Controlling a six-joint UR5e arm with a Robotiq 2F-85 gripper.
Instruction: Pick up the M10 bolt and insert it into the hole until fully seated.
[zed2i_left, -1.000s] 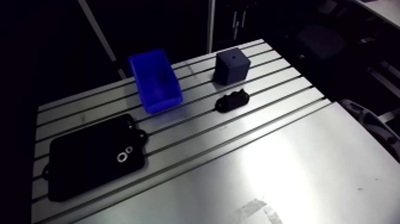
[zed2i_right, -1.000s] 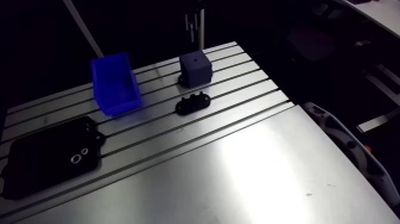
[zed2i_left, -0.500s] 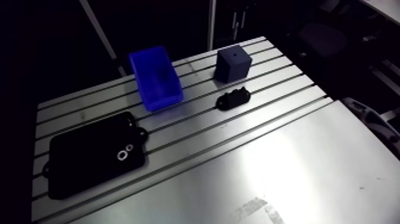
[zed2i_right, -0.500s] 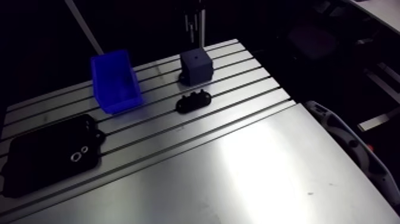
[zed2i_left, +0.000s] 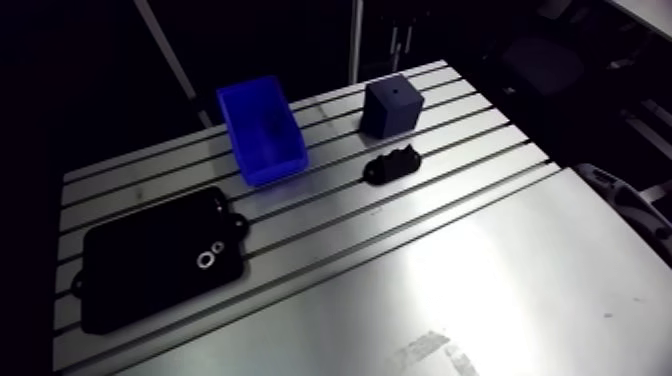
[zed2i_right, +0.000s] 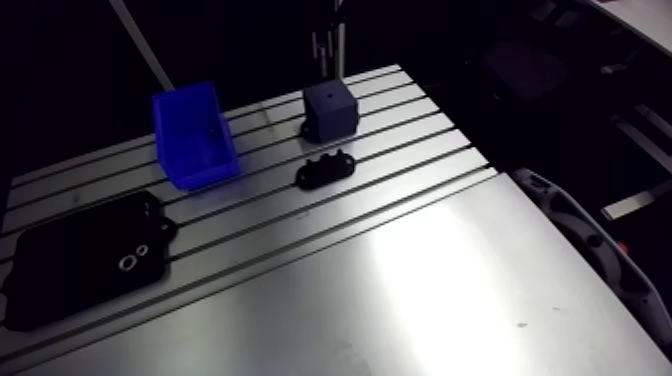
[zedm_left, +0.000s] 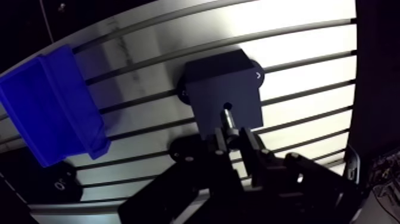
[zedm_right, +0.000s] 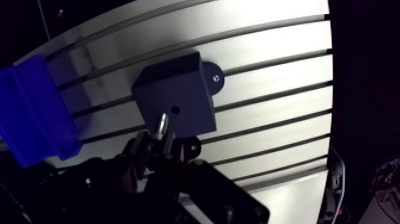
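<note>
Dim overall; light falls from above. Broad glare on the table (zed2i_left: 480, 260) in the arm view, near white in the wrist view. There the gripper (zedm_left: 234, 136) is a dark silhouette; M10 bolt (zedm_left: 229, 119) glints; slots (zedm_left: 297, 59) bow toward the edges.

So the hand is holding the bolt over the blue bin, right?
No. The hand holds the bolt over the dark block with the hole; the blue bin stands off to the side. The wrist view shows it.

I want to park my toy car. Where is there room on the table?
Bare slotted table lies between the black plate and the small black fixture. The back is crowded: blue bin, dark block, and the gripper holding the bolt there.
</note>
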